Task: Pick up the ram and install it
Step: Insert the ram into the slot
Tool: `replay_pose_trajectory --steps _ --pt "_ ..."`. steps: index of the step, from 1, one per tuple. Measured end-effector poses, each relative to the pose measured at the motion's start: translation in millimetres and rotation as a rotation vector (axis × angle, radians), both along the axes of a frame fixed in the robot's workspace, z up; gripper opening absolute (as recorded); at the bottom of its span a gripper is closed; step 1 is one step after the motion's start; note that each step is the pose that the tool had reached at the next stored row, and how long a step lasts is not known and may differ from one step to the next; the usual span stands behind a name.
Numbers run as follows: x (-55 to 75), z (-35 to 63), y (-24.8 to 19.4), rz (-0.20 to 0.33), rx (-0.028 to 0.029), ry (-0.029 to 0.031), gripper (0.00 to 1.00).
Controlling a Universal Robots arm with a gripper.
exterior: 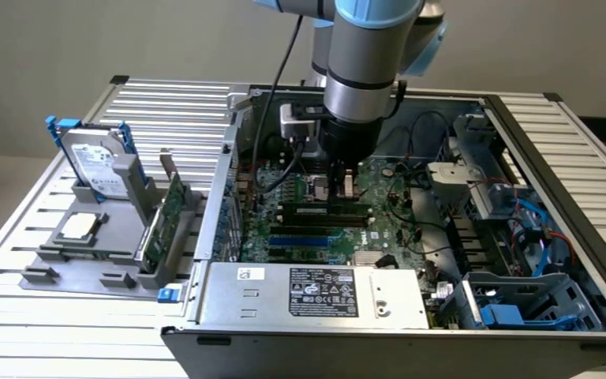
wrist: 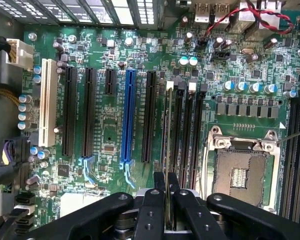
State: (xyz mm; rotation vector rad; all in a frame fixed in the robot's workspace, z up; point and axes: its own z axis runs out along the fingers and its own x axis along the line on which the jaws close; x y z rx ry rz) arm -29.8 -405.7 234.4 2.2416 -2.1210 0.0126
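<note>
One edge-on ram (wrist: pixel 169 130), end effector (wrist: pixel 167 182) clamped, black slots (wrist: pixel 182 140) alongside

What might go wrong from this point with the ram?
The ram, clamped edge-on in the pincer, hangs over the slots; a slight offset could jam it on a slot wall. The bare socket lies right beside them, so a slip might hit its contacts.
</note>
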Motion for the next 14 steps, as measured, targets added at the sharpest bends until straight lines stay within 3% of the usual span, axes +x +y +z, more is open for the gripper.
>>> replay_pose_trajectory --steps 14 --pt "0.7 -4.4 0.0 0.000 -0.0004 -0.0009 0.14"
